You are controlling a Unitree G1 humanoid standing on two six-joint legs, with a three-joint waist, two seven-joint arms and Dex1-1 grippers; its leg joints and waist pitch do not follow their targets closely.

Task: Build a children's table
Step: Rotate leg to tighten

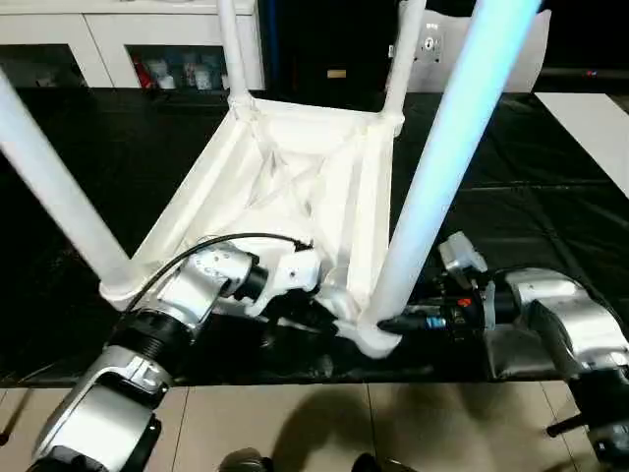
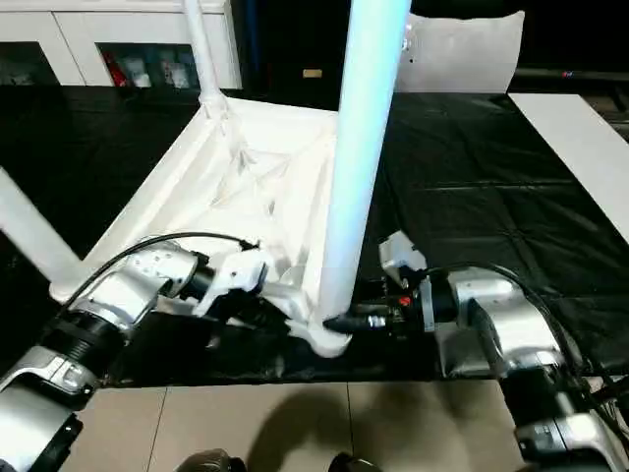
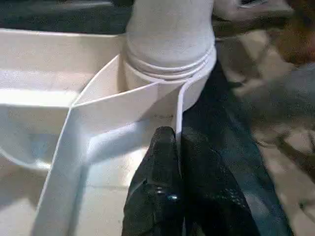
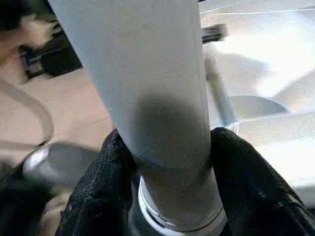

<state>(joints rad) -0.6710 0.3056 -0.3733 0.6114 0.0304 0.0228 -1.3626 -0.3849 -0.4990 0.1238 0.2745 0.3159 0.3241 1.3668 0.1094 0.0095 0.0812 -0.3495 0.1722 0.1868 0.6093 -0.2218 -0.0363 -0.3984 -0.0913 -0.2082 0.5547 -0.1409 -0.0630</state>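
Observation:
The children's table lies upside down on a black sheet, its ribbed white top [image 1: 295,167] facing up and four white legs standing in the corner sockets. My left gripper [image 3: 177,137] is shut on the thin rim wall of the top, right beside the near right socket [image 3: 170,69]. My right gripper [image 4: 167,142] is at the base of the near right leg [image 1: 432,167], with one black finger [image 4: 108,167] pressed on each side of the tube just above the socket. The other legs rise at the near left [image 1: 54,187], far left [image 1: 233,49] and far right [image 1: 405,49].
The black sheet [image 1: 531,206] ends close in front of me, with tiled floor [image 1: 295,423] below its edge. A white cabinet with glass doors [image 1: 147,44] stands at the back left. A flat white board [image 1: 590,128] lies at the right.

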